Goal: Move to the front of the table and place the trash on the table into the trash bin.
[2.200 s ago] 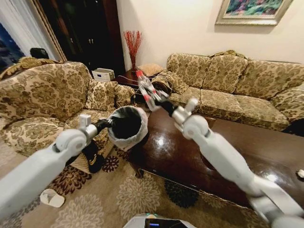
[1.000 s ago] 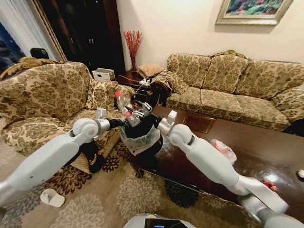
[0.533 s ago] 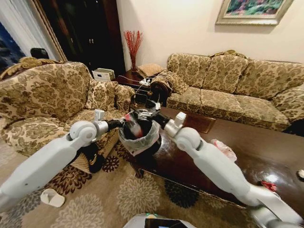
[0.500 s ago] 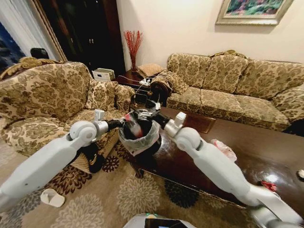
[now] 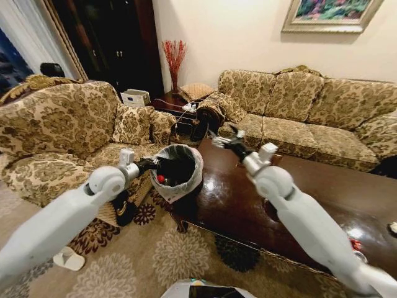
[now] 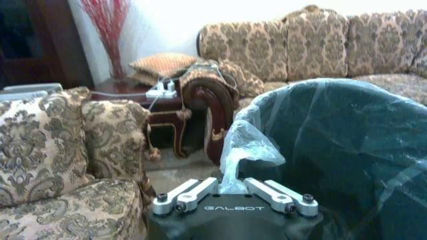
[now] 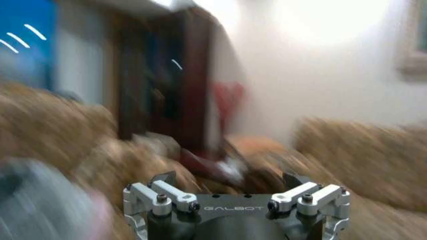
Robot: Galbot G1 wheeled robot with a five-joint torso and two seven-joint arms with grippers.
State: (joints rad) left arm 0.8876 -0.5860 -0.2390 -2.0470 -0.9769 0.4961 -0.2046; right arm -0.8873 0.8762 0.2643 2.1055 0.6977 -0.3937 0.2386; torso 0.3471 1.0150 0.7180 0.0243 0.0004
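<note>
— Beside the near left corner of the glossy dark brown wooden desk (image 5: pixel 322 186), what holds the small round dark trash bin with the grey-white plastic liner (image 5: pixel 186 177)?

— The left gripper (image 5: pixel 152 164), fingers pressed together on a fold of the liner at the bin's rim (image 6: pixel 235 186). The bin hangs tilted, mouth toward the camera, just left of the desk's corner.

— Anything inside it?

— Something small and red (image 5: pixel 160 179) lies low in the bin; what it is cannot be told.

— And the right gripper (image 5: pixel 221 140)?

— Raised over the far left end of the desk, to the right of the bin and apart from it. Its fingers are spread with nothing between them.

— More trash?

— A small red-white wrapper (image 5: pixel 355 244) lies near the desk's near right edge.
</note>
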